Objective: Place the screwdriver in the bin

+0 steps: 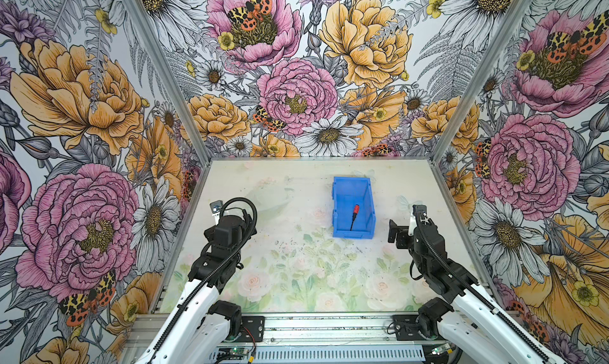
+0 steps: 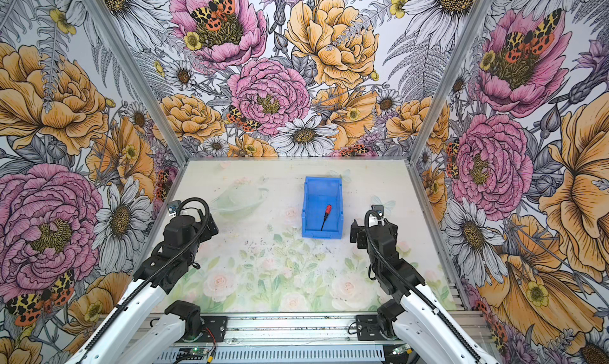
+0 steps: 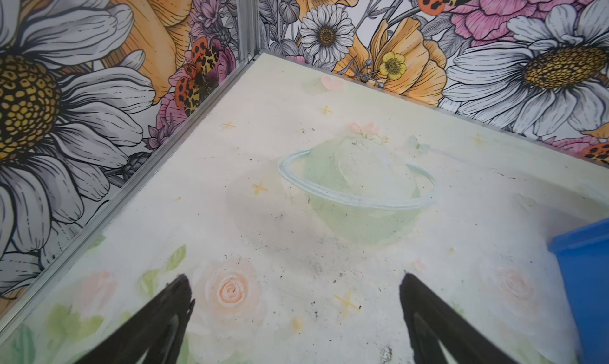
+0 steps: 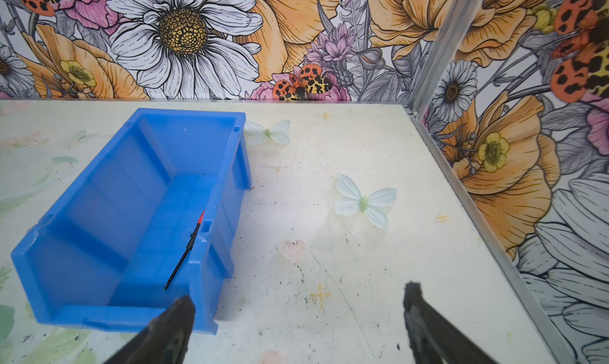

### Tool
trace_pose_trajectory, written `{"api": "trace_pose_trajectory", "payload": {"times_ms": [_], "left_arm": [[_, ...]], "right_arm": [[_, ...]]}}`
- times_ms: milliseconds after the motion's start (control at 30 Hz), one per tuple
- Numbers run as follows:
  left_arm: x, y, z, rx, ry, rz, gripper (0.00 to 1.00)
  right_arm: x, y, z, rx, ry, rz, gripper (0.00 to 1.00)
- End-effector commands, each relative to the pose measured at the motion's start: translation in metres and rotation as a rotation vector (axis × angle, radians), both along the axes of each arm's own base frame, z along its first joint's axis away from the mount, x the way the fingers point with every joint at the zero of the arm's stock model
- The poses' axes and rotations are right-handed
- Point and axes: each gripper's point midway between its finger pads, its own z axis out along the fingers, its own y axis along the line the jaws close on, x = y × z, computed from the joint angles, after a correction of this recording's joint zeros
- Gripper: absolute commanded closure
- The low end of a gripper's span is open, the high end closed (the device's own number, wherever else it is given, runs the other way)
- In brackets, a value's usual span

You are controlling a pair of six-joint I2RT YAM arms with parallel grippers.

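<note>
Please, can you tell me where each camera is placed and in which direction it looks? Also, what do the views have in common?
Top views: high above the near edge, looking down at the table; both arms show, with the screwdriver inside the bin.
Left wrist: on the left arm, facing a far table corner; the open left gripper shows, plus a bin edge.
Right wrist: on the right arm, facing the bin and the other far corner; the open right gripper shows.
Shared: the bin appears in every view.
</note>
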Motion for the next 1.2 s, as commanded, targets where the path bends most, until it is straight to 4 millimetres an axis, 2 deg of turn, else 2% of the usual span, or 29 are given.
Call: {"api": "trace_pose_trajectory", "payload": {"times_ms": [0,167,333,533,667,767,900,1167], "left_arm": [[0.007,0.004,0.012,0.034,-0.095,-0.038,0.01],[0.013,0.012,-0.007,0.083,-0.085,-0.055,0.01],[0.023,0.013,-0.015,0.150,-0.146,-0.072,0.01],[0.035,0.021,-0.031,0.142,-0.163,-0.025,0.02],[0.050,0.019,-0.044,0.144,-0.134,-0.031,0.01],[0.063,0.021,-0.052,0.136,-0.095,-0.037,0.01],[0.080,0.027,-0.055,0.122,-0.087,-0.039,0.01],[0.106,0.033,-0.059,0.096,-0.080,-0.059,0.01]], "right_arm": [[0.006,-0.018,0.003,-0.030,-0.032,-0.113,0.01],[0.015,-0.030,-0.009,-0.062,-0.030,-0.174,0.00],[0.033,-0.039,-0.017,-0.091,-0.005,-0.192,0.01],[0.060,-0.040,-0.038,-0.135,0.025,-0.133,0.00],[0.073,-0.029,-0.049,-0.107,0.009,-0.044,0.01],[0.080,-0.031,-0.055,-0.092,0.000,-0.044,0.01],[0.089,-0.036,-0.065,-0.079,0.012,-0.061,0.01],[0.114,-0.035,-0.065,-0.102,0.007,-0.041,0.00]]}}
